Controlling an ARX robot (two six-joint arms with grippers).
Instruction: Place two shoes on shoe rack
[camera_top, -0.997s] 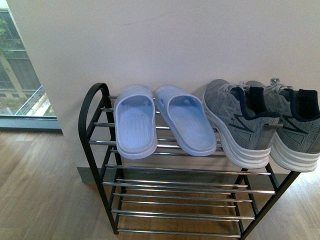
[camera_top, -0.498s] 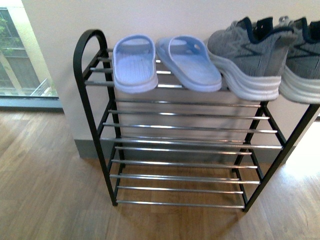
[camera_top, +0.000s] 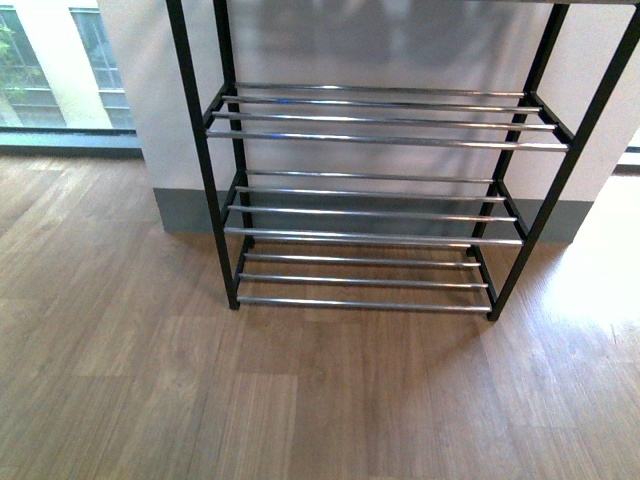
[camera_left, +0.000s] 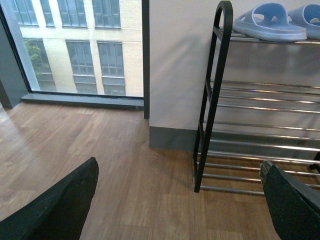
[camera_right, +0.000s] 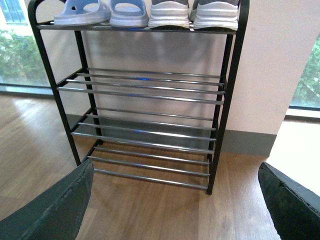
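Observation:
The two shoes (camera_right: 169, 14) (camera_right: 216, 15), grey with white soles, stand side by side on the top tier of the shoe rack (camera_right: 225, 100) in the right wrist view. The front view holds the three lower tiers of the shoe rack (camera_top: 203, 150), with no shoes and no grippers. My right gripper (camera_right: 175, 205) is open over the wood floor, well in front of the rack and holding nothing. My left gripper (camera_left: 177, 200) is also open and empty, off the arched end of the shoe rack (camera_left: 212, 100).
Two pale blue slippers (camera_right: 100, 12) (camera_left: 270, 22) share the top tier beside the shoes. The rack stands against a white wall (camera_right: 280, 65) with a grey skirting. Wood floor (camera_top: 300, 400) spreads in front. Floor-level windows (camera_left: 75, 50) flank the wall.
The front view has moved lower. The top tier with slippers and sneakers has slid out of the top of the picture, leaving the lower tiers and more floor.

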